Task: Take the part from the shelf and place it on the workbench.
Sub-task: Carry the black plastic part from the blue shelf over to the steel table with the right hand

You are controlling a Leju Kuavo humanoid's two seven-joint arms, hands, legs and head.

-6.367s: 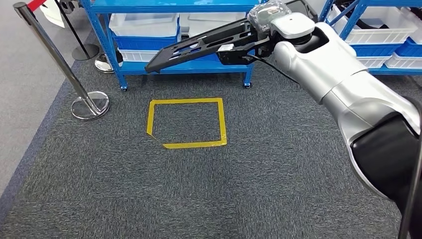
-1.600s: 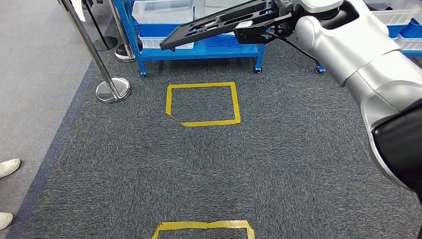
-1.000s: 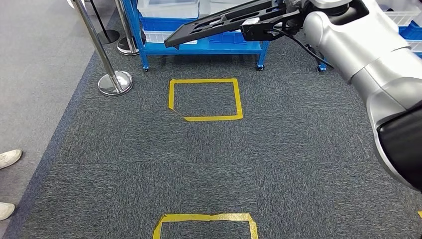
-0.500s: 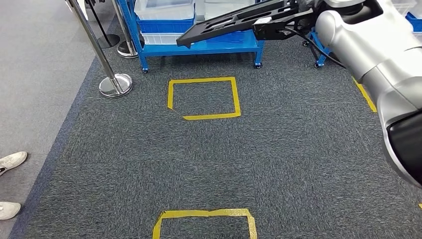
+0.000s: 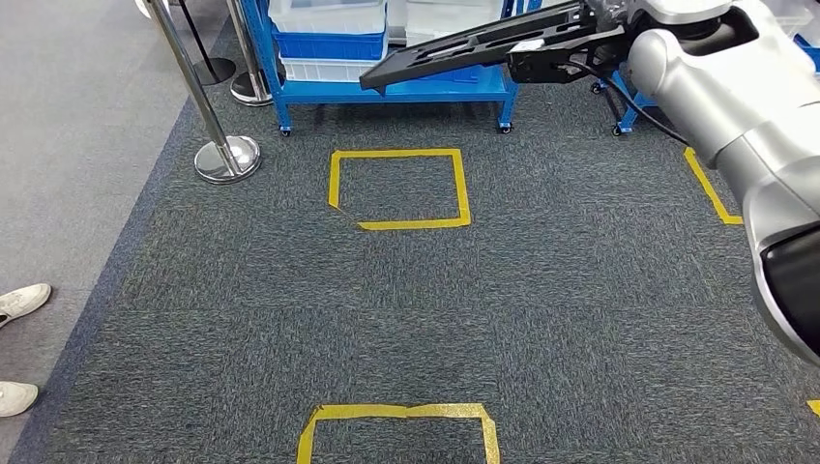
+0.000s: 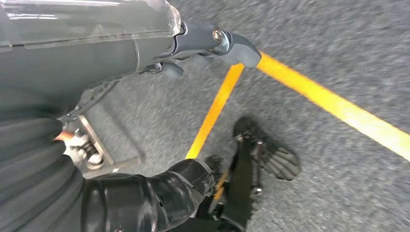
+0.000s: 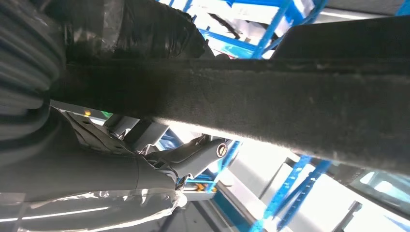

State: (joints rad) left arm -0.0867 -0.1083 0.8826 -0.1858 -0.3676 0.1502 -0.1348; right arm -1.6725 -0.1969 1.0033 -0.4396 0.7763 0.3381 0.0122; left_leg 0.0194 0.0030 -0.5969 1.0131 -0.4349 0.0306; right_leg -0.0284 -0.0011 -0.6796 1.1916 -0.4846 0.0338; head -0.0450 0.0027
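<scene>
Part, long, flat and black, sat up at twelve o'clock in our head view, carried out in front of us above the carpet. Our right hand gripped it at its near end, fingers clamped on the dark slab, and the wrist camera there showed the part's rough black edge running straight across, pressed against the hand. Its far tip pointed toward ten o'clock and hung in front of the blue shelf, where white and blue bins were stacked. Below the part, at about eleven o'clock, a yellow tape square lay on the floor, and a second one sat at six o'clock. A chrome stanchion stood at ten o'clock. A person's white shoes showed at eight o'clock. Our left hand hung over yellow floor lines, fingers loosely apart, holding nothing.
</scene>
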